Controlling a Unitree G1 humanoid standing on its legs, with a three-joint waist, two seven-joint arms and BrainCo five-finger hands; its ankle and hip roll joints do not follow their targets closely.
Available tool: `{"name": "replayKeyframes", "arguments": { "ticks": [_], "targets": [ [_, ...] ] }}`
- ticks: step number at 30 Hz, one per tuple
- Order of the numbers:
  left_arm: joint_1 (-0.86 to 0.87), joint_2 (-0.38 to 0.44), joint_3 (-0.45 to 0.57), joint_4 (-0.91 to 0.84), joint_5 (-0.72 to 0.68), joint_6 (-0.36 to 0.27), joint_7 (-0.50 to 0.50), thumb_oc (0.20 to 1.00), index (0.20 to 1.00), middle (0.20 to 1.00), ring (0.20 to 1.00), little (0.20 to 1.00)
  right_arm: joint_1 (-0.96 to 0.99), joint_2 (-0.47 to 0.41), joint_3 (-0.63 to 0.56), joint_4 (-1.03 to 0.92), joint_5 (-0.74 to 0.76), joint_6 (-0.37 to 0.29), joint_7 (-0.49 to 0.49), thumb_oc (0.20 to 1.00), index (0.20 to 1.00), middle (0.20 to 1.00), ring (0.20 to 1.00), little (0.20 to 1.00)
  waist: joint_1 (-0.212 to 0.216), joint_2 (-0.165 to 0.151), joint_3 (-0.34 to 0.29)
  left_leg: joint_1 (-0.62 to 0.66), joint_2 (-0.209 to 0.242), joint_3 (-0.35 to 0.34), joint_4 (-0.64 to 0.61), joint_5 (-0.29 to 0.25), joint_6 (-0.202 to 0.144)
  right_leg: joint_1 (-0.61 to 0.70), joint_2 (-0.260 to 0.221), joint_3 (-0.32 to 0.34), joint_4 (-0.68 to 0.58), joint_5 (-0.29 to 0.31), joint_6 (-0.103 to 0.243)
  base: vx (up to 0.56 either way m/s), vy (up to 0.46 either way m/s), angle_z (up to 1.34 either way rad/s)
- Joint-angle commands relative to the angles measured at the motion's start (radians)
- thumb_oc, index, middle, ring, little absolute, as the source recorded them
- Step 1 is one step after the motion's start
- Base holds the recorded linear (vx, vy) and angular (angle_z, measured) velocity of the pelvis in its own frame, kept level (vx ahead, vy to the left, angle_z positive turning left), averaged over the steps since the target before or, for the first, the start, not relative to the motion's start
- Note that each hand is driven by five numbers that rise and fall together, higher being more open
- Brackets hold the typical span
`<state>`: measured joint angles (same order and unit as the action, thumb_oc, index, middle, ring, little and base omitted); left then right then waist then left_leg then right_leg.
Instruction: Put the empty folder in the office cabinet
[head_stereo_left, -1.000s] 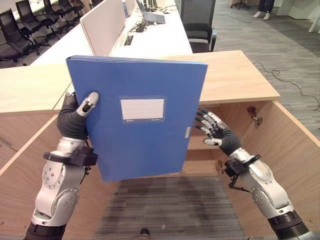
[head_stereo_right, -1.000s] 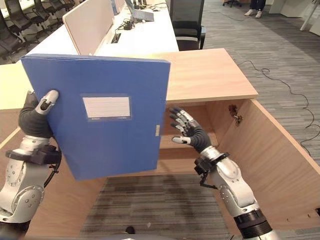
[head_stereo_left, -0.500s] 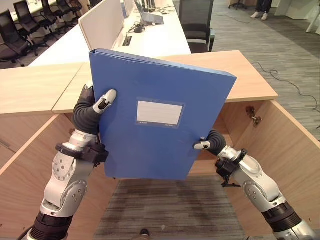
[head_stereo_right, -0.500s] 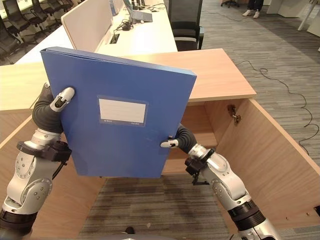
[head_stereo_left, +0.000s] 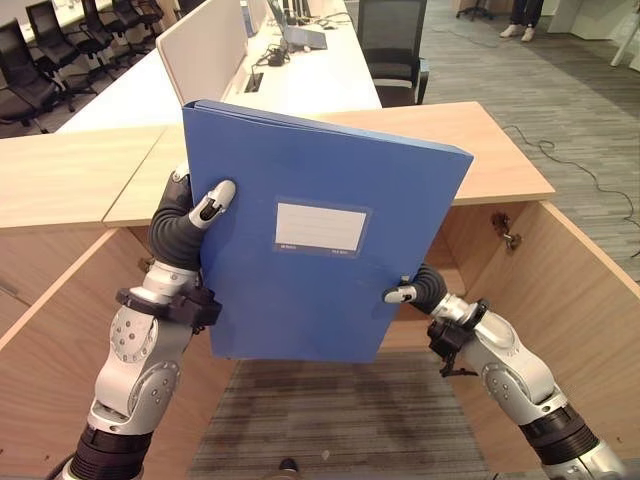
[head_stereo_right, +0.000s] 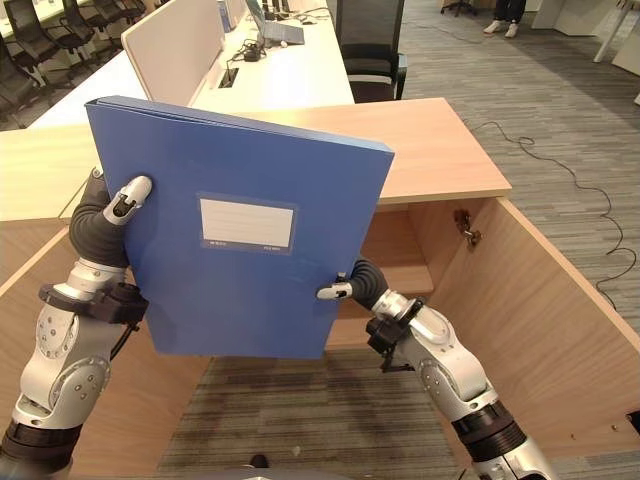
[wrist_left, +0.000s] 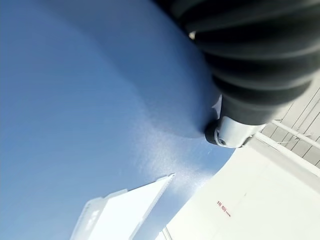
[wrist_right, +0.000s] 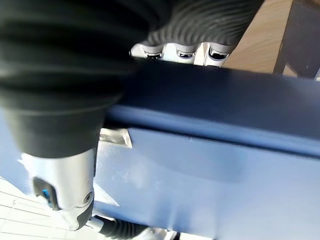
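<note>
Left eye view shows both hands, left hand (head_stereo_left: 185, 225) and right hand (head_stereo_left: 420, 287), pinching the upright blue folder (head_stereo_left: 310, 250) by opposite edges, directly before the open cabinet (head_stereo_left: 560, 290).

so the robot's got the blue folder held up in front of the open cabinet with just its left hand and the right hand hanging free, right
Not quite: both hands hold it. In the left eye view the right hand grips the blue folder at its lower right edge, thumb on the front, while the left hand grips its left edge. It is indeed held up before the open cabinet.

cabinet (head_stereo_left: 520, 260) interior behind folder (head_stereo_left: 310, 230)
</note>
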<state>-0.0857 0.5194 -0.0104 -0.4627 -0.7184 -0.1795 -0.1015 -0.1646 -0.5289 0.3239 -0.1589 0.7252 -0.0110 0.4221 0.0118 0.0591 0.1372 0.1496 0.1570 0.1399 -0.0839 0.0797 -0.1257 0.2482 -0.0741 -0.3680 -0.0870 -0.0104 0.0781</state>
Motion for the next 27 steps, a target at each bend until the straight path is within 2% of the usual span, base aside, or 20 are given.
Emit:
{"name": "replayKeyframes", "arguments": {
  "ticks": [1, 7, 8, 9, 27],
  "targets": [
    [-0.093, 0.006, 0.003, 0.01, 0.004, -0.061, 0.014, 0.2, 0.2, 0.2, 0.2, 0.2, -0.071, 0.065, 0.022, -0.016, 0.007, -0.05, -0.029, 1.0, 1.0, 1.0, 1.0, 1.0, -0.008, -0.059, -0.033, -0.003, 0.023, -0.024, 0.052, -0.041, -0.025, -0.015, -0.023, 0.073, 0.02, -0.066, 0.043, 0.0, 0.0, 0.0],
    [-0.071, -0.029, -0.002, 0.009, 0.013, -0.062, 0.029, 0.2, 0.2, 0.2, 0.2, 0.2, -0.065, 0.101, -0.001, 0.018, -0.004, -0.071, -0.092, 1.0, 1.0, 1.0, 1.0, 1.0, -0.011, -0.059, -0.033, -0.003, 0.022, -0.024, 0.051, -0.042, -0.023, -0.015, -0.023, 0.074, 0.018, -0.066, 0.042, 0.0, 0.0, 0.0],
    [-0.066, -0.033, -0.002, 0.008, 0.014, -0.062, 0.032, 0.2, 0.2, 0.2, 0.2, 0.2, -0.064, 0.105, -0.003, 0.024, -0.009, -0.073, -0.101, 0.57, 0.57, 0.57, 0.57, 0.57, -0.01, -0.06, -0.033, -0.002, 0.022, -0.024, 0.051, -0.042, -0.023, -0.014, -0.023, 0.074, 0.018, -0.066, 0.042, 0.0, 0.0, 0.0],
    [-0.059, -0.041, -0.004, 0.007, 0.016, -0.06, 0.037, 0.2, 0.2, 0.2, 0.2, 0.2, -0.059, 0.116, -0.015, 0.041, -0.009, -0.081, -0.125, 0.2, 0.2, 0.2, 0.2, 0.2, -0.011, -0.06, -0.033, -0.001, 0.022, -0.025, 0.051, -0.043, -0.022, -0.015, -0.023, 0.074, 0.019, -0.066, 0.041, 0.0, 0.0, 0.0],
    [-0.023, -0.06, 0.011, 0.01, 0.012, -0.058, 0.054, 0.2, 0.2, 0.2, 0.2, 0.2, -0.019, 0.152, -0.037, 0.078, 0.004, -0.089, -0.173, 0.2, 0.2, 0.2, 0.2, 0.2, -0.011, -0.061, -0.031, -0.001, 0.023, -0.025, 0.048, -0.044, -0.023, -0.014, -0.02, 0.074, 0.017, -0.066, 0.04, 0.0, 0.0, 0.0]
  ]
}}
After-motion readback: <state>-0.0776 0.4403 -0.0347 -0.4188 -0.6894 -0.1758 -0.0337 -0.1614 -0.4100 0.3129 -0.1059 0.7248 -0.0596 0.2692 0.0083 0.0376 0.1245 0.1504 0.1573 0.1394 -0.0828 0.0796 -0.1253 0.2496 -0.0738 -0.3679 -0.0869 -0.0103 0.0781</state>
